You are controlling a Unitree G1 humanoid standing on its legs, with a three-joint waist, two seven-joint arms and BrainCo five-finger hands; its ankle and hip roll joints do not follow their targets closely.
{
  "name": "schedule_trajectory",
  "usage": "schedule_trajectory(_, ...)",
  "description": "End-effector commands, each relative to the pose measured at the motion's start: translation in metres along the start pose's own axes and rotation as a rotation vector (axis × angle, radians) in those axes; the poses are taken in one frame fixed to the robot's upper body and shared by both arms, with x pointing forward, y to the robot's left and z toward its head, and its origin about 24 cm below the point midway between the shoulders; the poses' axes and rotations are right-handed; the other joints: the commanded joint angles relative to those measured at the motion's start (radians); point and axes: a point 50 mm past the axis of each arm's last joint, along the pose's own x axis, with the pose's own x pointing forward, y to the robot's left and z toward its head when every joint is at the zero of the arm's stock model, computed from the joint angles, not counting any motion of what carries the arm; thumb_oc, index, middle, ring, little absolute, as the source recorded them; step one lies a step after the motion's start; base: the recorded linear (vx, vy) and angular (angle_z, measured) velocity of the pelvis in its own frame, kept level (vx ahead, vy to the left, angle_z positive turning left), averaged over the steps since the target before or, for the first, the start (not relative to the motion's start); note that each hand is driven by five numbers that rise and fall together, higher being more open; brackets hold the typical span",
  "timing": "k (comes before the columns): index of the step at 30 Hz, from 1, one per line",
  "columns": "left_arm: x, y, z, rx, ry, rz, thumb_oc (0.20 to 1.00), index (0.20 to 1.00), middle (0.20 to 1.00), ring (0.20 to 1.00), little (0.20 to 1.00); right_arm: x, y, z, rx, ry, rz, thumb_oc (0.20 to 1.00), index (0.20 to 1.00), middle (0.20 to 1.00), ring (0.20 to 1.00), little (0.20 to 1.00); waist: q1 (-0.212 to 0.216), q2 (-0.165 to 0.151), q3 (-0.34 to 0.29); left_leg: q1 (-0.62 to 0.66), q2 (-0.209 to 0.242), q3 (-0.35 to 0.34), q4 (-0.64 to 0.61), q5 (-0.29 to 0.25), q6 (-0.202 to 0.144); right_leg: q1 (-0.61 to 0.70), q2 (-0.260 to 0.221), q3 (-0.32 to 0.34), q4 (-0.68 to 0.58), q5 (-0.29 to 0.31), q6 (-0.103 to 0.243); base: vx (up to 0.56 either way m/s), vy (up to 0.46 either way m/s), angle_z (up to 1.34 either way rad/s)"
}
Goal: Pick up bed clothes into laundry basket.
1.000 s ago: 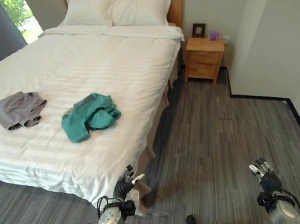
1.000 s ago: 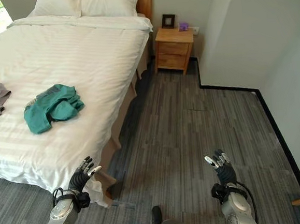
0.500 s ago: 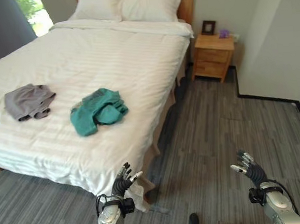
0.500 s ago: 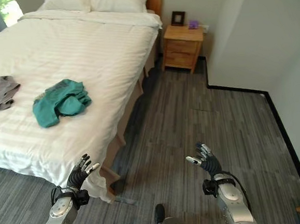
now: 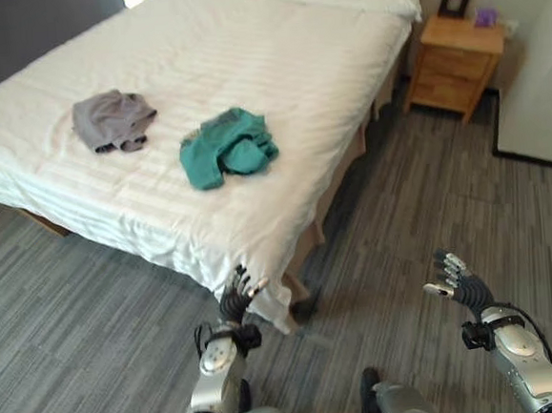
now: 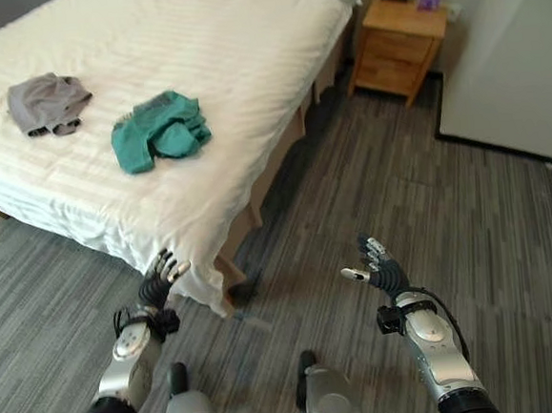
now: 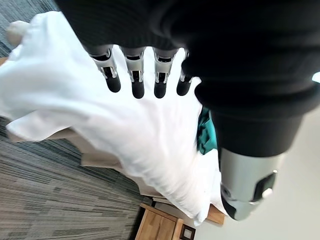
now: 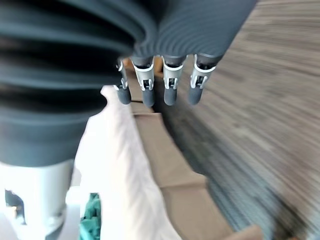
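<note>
1. From my remote seat I saw the bed (image 5: pixel 246 65), in white striped bedding, spread ahead of and to the left of both hands; its near corner, where the sheet hung toward the floor (image 5: pixel 401 216), was just ahead of my left hand.
2. The grey wood-plank floor lay under both hands and ran on ahead of the right hand to the wall.
3. A wooden nightstand (image 5: pixel 454 66) stood far ahead of my right hand, beside the head of the bed, with a small dark picture frame (image 5: pixel 451 1) and a small purple object (image 5: pixel 484 18) on top.
4. The teal garment (image 5: pixel 226 147), crumpled, lay on the bed well ahead of my left hand, out of reach of both hands.
5. The grey garment (image 5: pixel 110 120), also bunched, lay on the bed farther to the left of the teal one, apart from it.
6. My left hand (image 5: pixel 237 298) was raised close to the hanging corner of the sheet, fingers straight and spread, holding nothing; I could not tell whether the tips touched the cloth.
7. My right hand (image 5: pixel 457 284) was raised over bare floor, well right of the bed, fingers relaxed and spread, empty.
</note>
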Motion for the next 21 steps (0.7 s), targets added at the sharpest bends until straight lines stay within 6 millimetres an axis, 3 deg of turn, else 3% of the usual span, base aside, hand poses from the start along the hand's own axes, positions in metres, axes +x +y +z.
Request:
schedule_trajectory(1, -0.010, 0.020, 0.022, 0.010, -0.134, 0.028, 1.000, 1.000, 1.000, 1.000, 1.000, -0.004, 0.008, 0.013, -0.023, -0.078, 0.040, 1.000, 1.000, 1.000, 1.000, 1.000, 0.016, -0.017, -0.127, -0.082, -0.056, -0.017, 0.045, 0.106, -0.008, 0.283, -0.168, -0.025, -0.139, 0.018, 0.103, 0.09, 0.152, -0.57)
schedule_trajectory(2, -0.010, 0.020, 0.022, 0.011, -0.134, 0.028, 1.000, 1.000, 1.000, 1.000, 1.000, -0.004, 0.008, 0.013, -0.022, -0.078, 0.039, 1.000, 1.000, 1.000, 1.000, 1.000, 0.017, -0.020, -0.127, -0.081, -0.059, -0.015, 0.045, 0.105, -0.007, 0.284, -0.171, -0.024, -0.142, 0.020, 0.104, 0.22, 0.451, -0.60)
schedule_trajectory(3, -0.005, 0.021, 0.026, 0.050, -0.131, 0.009, 1.000, 1.000, 1.000, 1.000, 1.000, 0.003, 0.010, 0.015, -0.002, -0.085, 0.018, 1.000, 1.000, 1.000, 1.000, 1.000, 0.013, -0.045, -0.132, -0.083, -0.120, 0.010, 0.065, 0.063, 0.029, 0.246, -0.232, 0.010, -0.125, 0.191, 0.114, 0.13, 0.313, -0.32)
schedule_trajectory(4, -0.005, 0.021, 0.026, 0.051, -0.132, 0.009, 1.000, 1.000, 1.000, 1.000, 1.000, 0.003, 0.011, 0.015, -0.002, -0.086, 0.018, 1.000, 1.000, 1.000, 1.000, 1.000, 0.016, -0.049, -0.133, -0.085, -0.123, 0.014, 0.067, 0.062, 0.031, 0.242, -0.236, 0.015, -0.125, 0.193, 0.116, 0.25, 0.598, -0.14)
schedule_trajectory(5, -0.005, 0.028, 0.030, 0.086, -0.140, 0.018, 1.000, 1.000, 1.000, 1.000, 1.000, 0.009, 0.023, 0.021, 0.072, -0.120, 0.037, 1.000, 1.000, 1.000, 1.000, 1.000, 0.015, -0.056, -0.137, -0.065, -0.169, 0.038, 0.036, 0.053, 0.066, 0.184, -0.253, 0.054, -0.074, 0.288, 0.095, 0.20, 0.449, -0.14)
schedule_trajectory(6, -0.006, 0.034, 0.032, 0.130, -0.138, 0.017, 1.000, 1.000, 1.000, 1.000, 1.000, 0.010, 0.027, 0.023, 0.087, -0.126, 0.057, 1.000, 1.000, 1.000, 1.000, 1.000, 0.013, -0.060, -0.139, -0.055, -0.200, 0.040, 0.021, 0.053, 0.083, 0.159, -0.265, 0.081, -0.043, 0.367, 0.096, 0.37, 0.899, -0.39)
schedule_trajectory(7, -0.010, 0.048, 0.037, 0.200, -0.138, 0.026, 1.000, 1.000, 1.000, 1.000, 1.000, 0.014, 0.034, 0.023, 0.042, -0.114, 0.087, 1.000, 1.000, 1.000, 1.000, 1.000, 0.009, -0.042, -0.127, -0.012, -0.248, 0.051, -0.010, 0.037, 0.129, 0.100, -0.277, 0.070, 0.083, 0.408, 0.075, 0.25, 0.612, -0.39)
schedule_trajectory(8, -0.010, 0.048, 0.037, 0.200, -0.138, 0.026, 1.000, 1.000, 1.000, 1.000, 1.000, 0.014, 0.034, 0.023, 0.042, -0.115, 0.087, 1.000, 1.000, 1.000, 1.000, 1.000, 0.009, -0.043, -0.129, -0.015, -0.248, 0.052, -0.011, 0.039, 0.130, 0.098, -0.277, 0.071, 0.081, 0.411, 0.075, 0.27, 0.603, -0.26)
schedule_trajectory(10, -0.010, 0.053, 0.038, 0.231, -0.135, 0.031, 1.000, 1.000, 1.000, 1.000, 1.000, 0.016, 0.030, 0.024, -0.007, -0.104, 0.092, 1.000, 1.000, 1.000, 1.000, 1.000, -0.012, -0.032, -0.122, 0.019, -0.264, 0.043, -0.042, 0.036, 0.147, 0.057, -0.153, 0.121, 0.124, 0.293, 0.056, 0.19, 0.284, -0.01)
schedule_trajectory(11, -0.011, 0.055, 0.039, 0.226, -0.137, 0.035, 1.000, 1.000, 1.000, 1.000, 1.000, 0.017, 0.027, 0.025, -0.022, -0.104, 0.086, 1.000, 1.000, 1.000, 1.000, 1.000, -0.009, -0.029, -0.125, 0.024, -0.270, 0.043, -0.051, 0.037, 0.152, 0.042, -0.121, 0.105, 0.113, 0.252, 0.052, 0.13, 0.171, 0.17)
schedule_trajectory(12, -0.011, 0.055, 0.039, 0.226, -0.137, 0.035, 1.000, 1.000, 1.000, 1.000, 1.000, 0.017, 0.027, 0.025, -0.022, -0.104, 0.087, 1.000, 1.000, 1.000, 1.000, 1.000, -0.011, -0.029, -0.123, 0.028, -0.269, 0.042, -0.053, 0.036, 0.150, 0.044, -0.120, 0.103, 0.117, 0.247, 0.051, 0.23, 0.208, 0.43)
schedule_trajectory(13, -0.017, 0.060, 0.038, 0.196, -0.139, 0.058, 1.000, 1.000, 1.000, 1.000, 1.000, 0.022, 0.020, 0.030, -0.051, -0.113, 0.075, 1.000, 1.000, 1.000, 1.000, 1.000, -0.005, -0.032, -0.120, 0.070, -0.292, 0.048, -0.090, 0.029, 0.155, 0.020, -0.011, -0.002, -0.006, 0.101, 0.027, 0.24, 0.134, 0.47)
schedule_trajectory(14, -0.020, 0.062, 0.035, 0.196, -0.129, 0.064, 1.000, 1.000, 1.000, 1.000, 1.000, 0.024, 0.017, 0.032, -0.063, -0.114, 0.066, 1.000, 1.000, 1.000, 1.000, 1.000, 0.000, -0.044, -0.123, 0.081, -0.308, 0.045, -0.099, 0.024, 0.155, 0.026, 0.020, -0.027, -0.093, 0.099, 0.026, 0.25, 0.138, 0.32)
schedule_trajectory(17, -0.023, 0.065, 0.031, 0.209, -0.116, 0.081, 1.000, 1.000, 1.000, 1.000, 1.000, 0.025, 0.014, 0.032, -0.081, -0.113, 0.058, 1.000, 1.000, 1.000, 1.000, 1.000, 0.001, -0.051, -0.120, 0.096, -0.313, 0.037, -0.101, 0.015, 0.155, 0.059, 0.045, -0.034, -0.155, 0.099, 0.021, 0.10, -0.006, 0.08)
schedule_trajectory(18, -0.025, 0.063, 0.025, 0.206, -0.096, 0.069, 1.000, 1.000, 1.000, 1.000, 1.000, 0.029, 0.012, 0.038, -0.104, -0.123, 0.056, 1.000, 1.000, 1.000, 1.000, 1.000, 0.013, -0.061, -0.127, 0.085, -0.317, 0.018, -0.090, 0.019, 0.154, 0.090, 0.053, 0.028, -0.177, 0.086, 0.018, 0.06, -0.004, -0.01)
schedule_trajectory(20, -0.029, 0.064, 0.020, 0.182, -0.082, 0.080, 1.000, 1.000, 1.000, 1.000, 1.000, 0.034, 0.011, 0.046, -0.125, -0.147, 0.059, 1.000, 1.000, 1.000, 1.000, 1.000, 0.024, -0.064, -0.132, 0.087, -0.317, 0.008, -0.097, 0.025, 0.152, 0.086, 0.070, 0.057, -0.185, 0.092, 0.016, 0.12, -0.050, 0.18)
schedule_trajectory(21, -0.034, 0.065, 0.012, 0.139, -0.060, 0.094, 1.000, 1.000, 1.000, 1.000, 1.000, 0.039, 0.007, 0.058, -0.170, -0.176, 0.057, 1.000, 1.000, 1.000, 1.000, 1.000, 0.047, -0.069, -0.137, 0.090, -0.316, 0.006, -0.096, 0.024, 0.146, 0.106, 0.062, 0.026, -0.215, 0.102, 0.016, 0.15, -0.095, 0.32)
